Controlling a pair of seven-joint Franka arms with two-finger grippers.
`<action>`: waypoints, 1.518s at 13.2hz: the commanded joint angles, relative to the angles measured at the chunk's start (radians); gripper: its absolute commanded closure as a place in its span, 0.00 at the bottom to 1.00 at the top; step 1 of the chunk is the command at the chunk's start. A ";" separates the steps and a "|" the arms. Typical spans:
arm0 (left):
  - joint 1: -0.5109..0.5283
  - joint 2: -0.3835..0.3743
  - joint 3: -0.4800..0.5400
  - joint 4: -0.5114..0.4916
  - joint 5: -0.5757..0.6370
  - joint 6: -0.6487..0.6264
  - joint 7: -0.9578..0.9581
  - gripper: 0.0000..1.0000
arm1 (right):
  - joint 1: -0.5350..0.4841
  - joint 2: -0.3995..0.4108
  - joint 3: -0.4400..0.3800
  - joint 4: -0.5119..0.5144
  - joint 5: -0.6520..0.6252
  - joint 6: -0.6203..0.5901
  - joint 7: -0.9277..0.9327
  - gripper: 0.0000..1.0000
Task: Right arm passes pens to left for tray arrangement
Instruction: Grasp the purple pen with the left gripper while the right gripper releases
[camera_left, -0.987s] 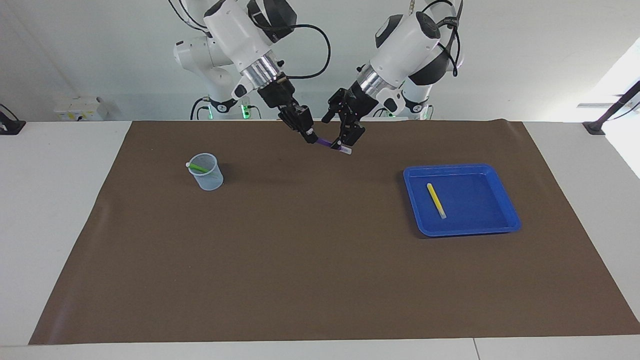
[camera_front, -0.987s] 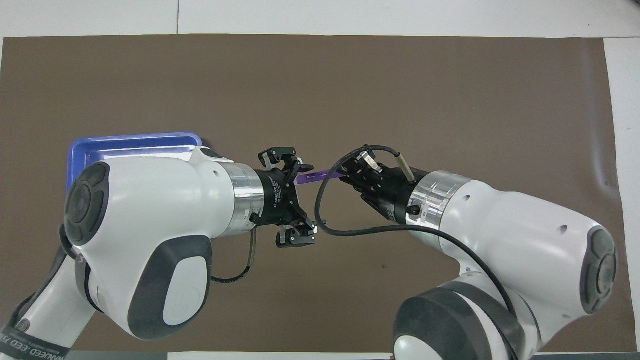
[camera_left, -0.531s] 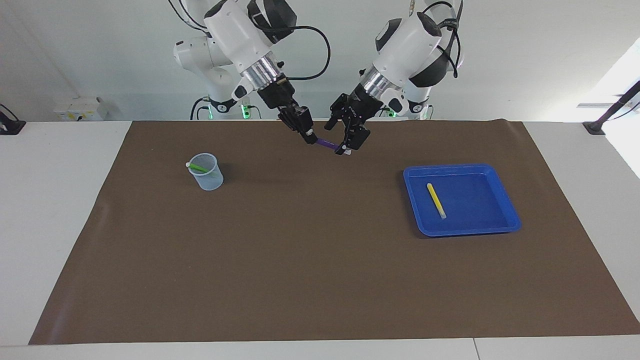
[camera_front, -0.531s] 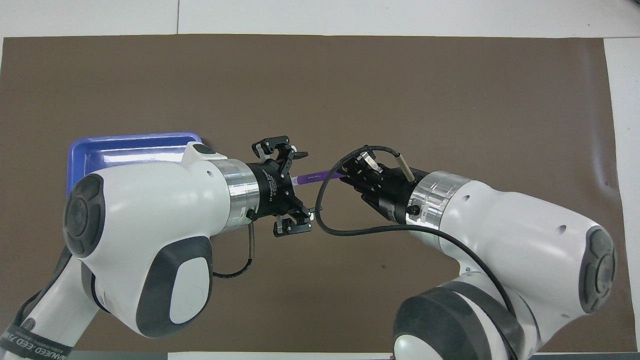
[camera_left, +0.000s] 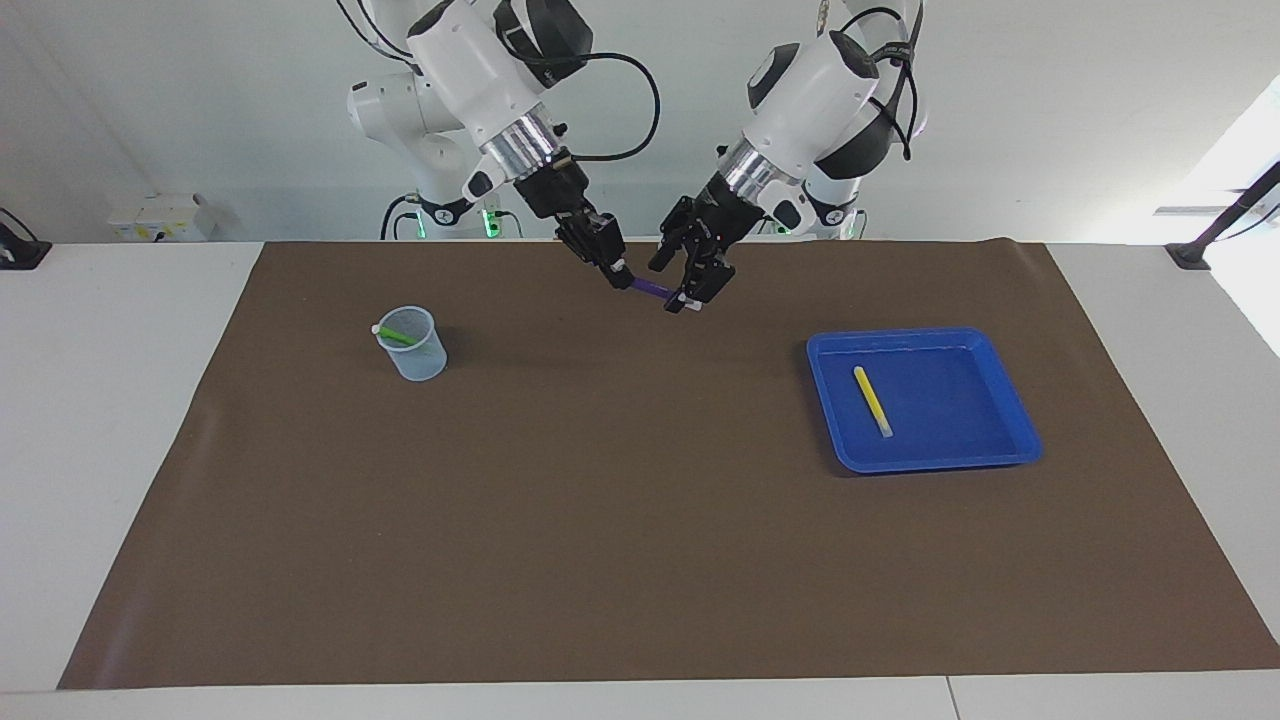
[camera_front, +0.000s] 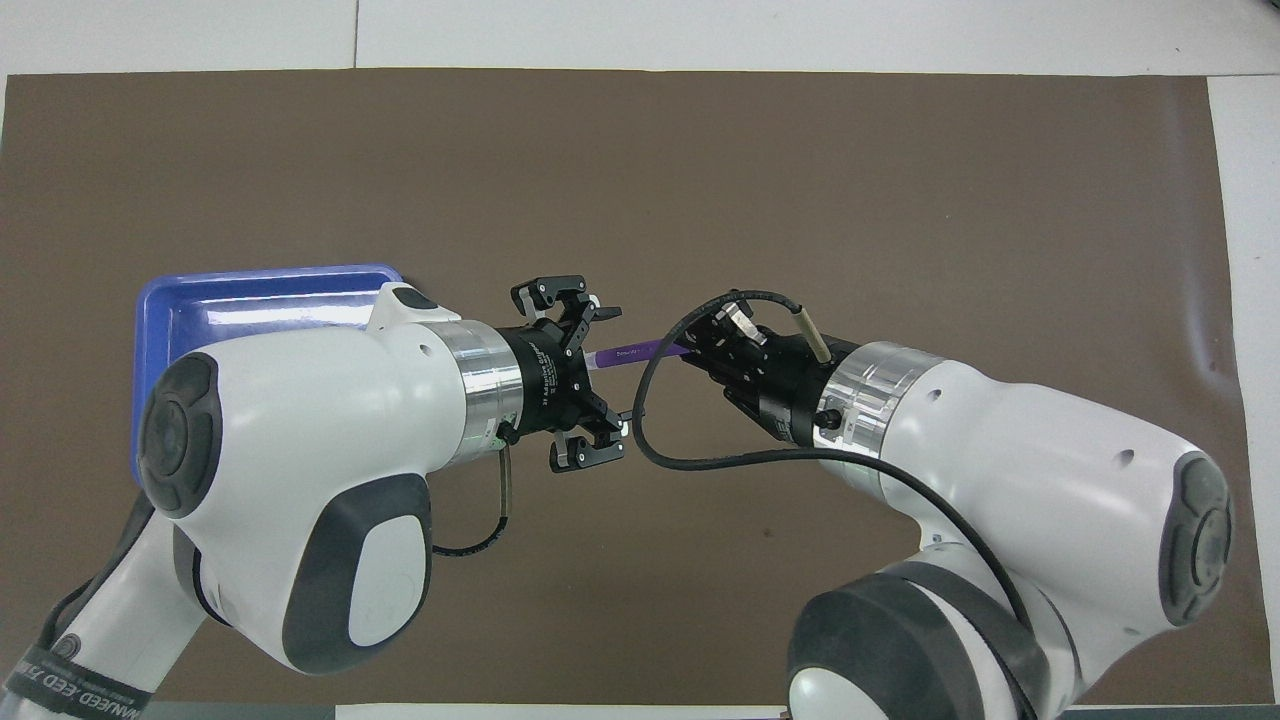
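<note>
- Brown mat (camera_left: 640, 520) covers a white table, pale wall up top where both arm bases sit.
- Toward the right arm's end of the mat: a small translucent pale-blue plastic cup (camera_left: 413, 345) with the slim green marker pen (camera_left: 398, 336) leaning inside.
- Right gripper (camera_left: 618, 272) hangs over the mat's robot-side edge, mid-table, clenched on one end of the slim purple marker pen (camera_left: 652, 290).
- That pen's long axis runs straight from one gripper to the other, its free pale-tipped end pointing at the left arm.
- Left gripper (camera_left: 688, 290) straddles that end; fingers look part open, can't tell if they're pinching yet. I'd guess the handoff is mid-way.
- Toward the left arm's end: a shallow bright-blue square plastic tray (camera_left: 1012, 395), with the slim yellow marker pen (camera_left: 872, 400) lying in it already.
</note>
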 joint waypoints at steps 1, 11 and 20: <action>-0.013 -0.009 0.007 -0.020 0.013 0.029 0.003 0.38 | 0.000 -0.007 0.002 -0.012 0.025 0.016 0.002 1.00; -0.011 -0.006 0.008 -0.018 0.015 0.066 0.023 1.00 | 0.000 -0.007 0.002 -0.012 0.025 0.014 -0.001 1.00; 0.010 0.014 0.011 0.002 0.018 0.077 0.029 1.00 | -0.008 -0.011 0.000 -0.009 0.023 -0.054 -0.026 0.00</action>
